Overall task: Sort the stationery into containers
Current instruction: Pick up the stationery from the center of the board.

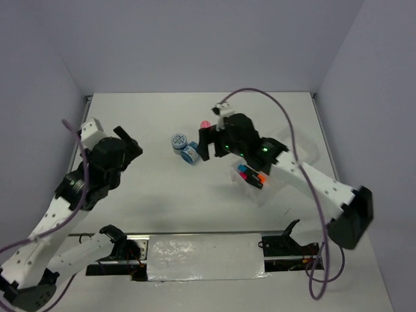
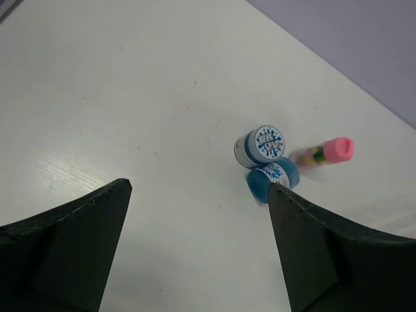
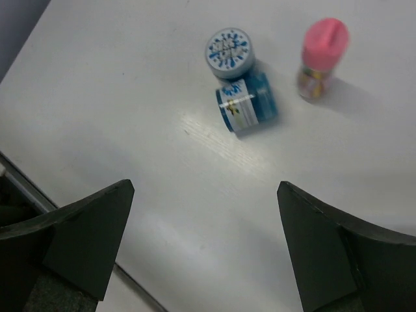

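From above, the markers [image 1: 249, 174] lie in the tray [image 1: 263, 195] right of centre, while two small jars and the pink-capped tube [image 1: 205, 123] sit on the table [image 1: 149, 195] mid-frame between the left gripper [image 1: 132, 147] and right gripper [image 1: 207, 144]; both reaching in could collide. The left wrist view shows the left gripper [image 2: 198, 188] spread wide and empty, the touching jars [image 2: 266, 159] right of centre, so grabbing one may roll the other. The right gripper [image 3: 205, 188], equally wide and empty, could topple the seemingly upright tube [image 3: 322, 55] at upper right.
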{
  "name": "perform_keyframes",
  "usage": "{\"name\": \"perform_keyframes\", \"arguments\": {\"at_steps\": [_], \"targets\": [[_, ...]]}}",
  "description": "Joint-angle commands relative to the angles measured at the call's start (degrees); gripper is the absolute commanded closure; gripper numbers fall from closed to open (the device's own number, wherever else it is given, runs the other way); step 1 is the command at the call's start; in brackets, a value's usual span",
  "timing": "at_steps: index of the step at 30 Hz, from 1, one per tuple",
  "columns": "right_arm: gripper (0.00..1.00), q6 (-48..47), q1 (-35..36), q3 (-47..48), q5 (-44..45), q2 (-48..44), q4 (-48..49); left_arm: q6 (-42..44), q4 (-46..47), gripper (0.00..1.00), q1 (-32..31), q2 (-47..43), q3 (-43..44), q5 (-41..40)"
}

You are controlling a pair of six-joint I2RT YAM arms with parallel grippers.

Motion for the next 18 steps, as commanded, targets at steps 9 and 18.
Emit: {"name": "perform_keyframes", "arguments": {"at_steps": [9,18], "targets": [[0.0,-5.57,6.57,35.19,13.83,43.1,1.08,19.89,-8.91,0.01,-0.46,-19.13,1.66,-3.14],[0.0,-7.42,6.04,49.02,14.29,57.64,-2.88,19.8,-6.46,0.01,-0.46,-19.74,-6.18,-4.13]]}}
